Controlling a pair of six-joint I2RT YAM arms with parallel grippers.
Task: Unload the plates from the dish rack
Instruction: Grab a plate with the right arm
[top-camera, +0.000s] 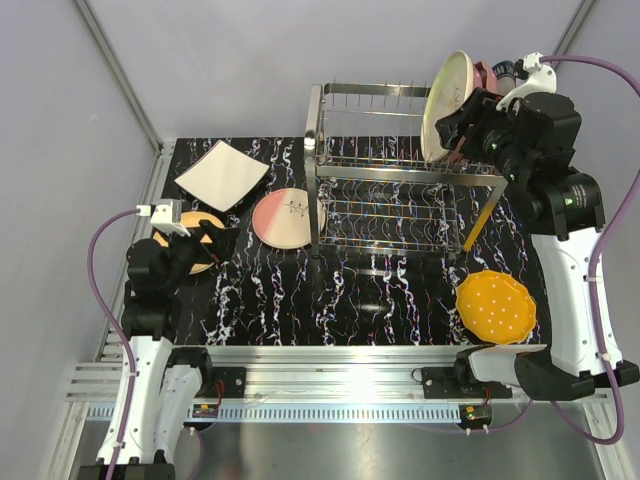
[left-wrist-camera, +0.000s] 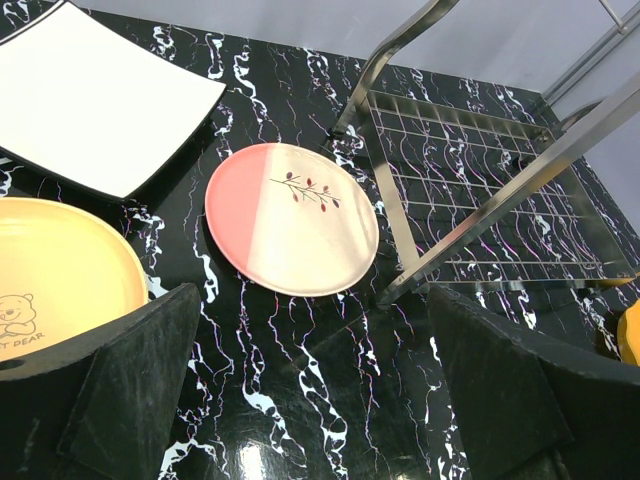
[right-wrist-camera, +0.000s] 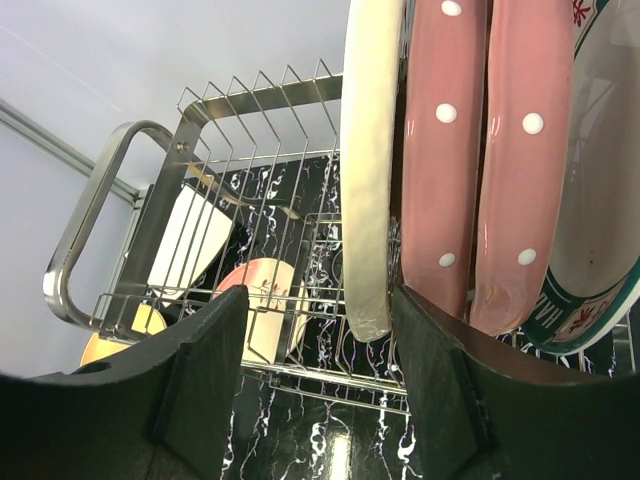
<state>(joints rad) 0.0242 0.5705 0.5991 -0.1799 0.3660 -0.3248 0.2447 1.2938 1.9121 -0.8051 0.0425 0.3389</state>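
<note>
At the upper right of the top view, the right fingers (right-wrist-camera: 200, 380) stand apart astride the lower rim of a cream plate (right-wrist-camera: 368, 170), with a gap on one side. The plate stands on edge in the dish rack (top-camera: 400, 180) beside pink dotted plates (right-wrist-camera: 445, 170). At the left, the left fingers (left-wrist-camera: 130, 385) are spread wide and empty above the worktop (left-wrist-camera: 300, 400), near a yellow plate (left-wrist-camera: 60, 270), a pink-cream plate (left-wrist-camera: 290, 215) and a white square plate (left-wrist-camera: 90, 100).
</note>
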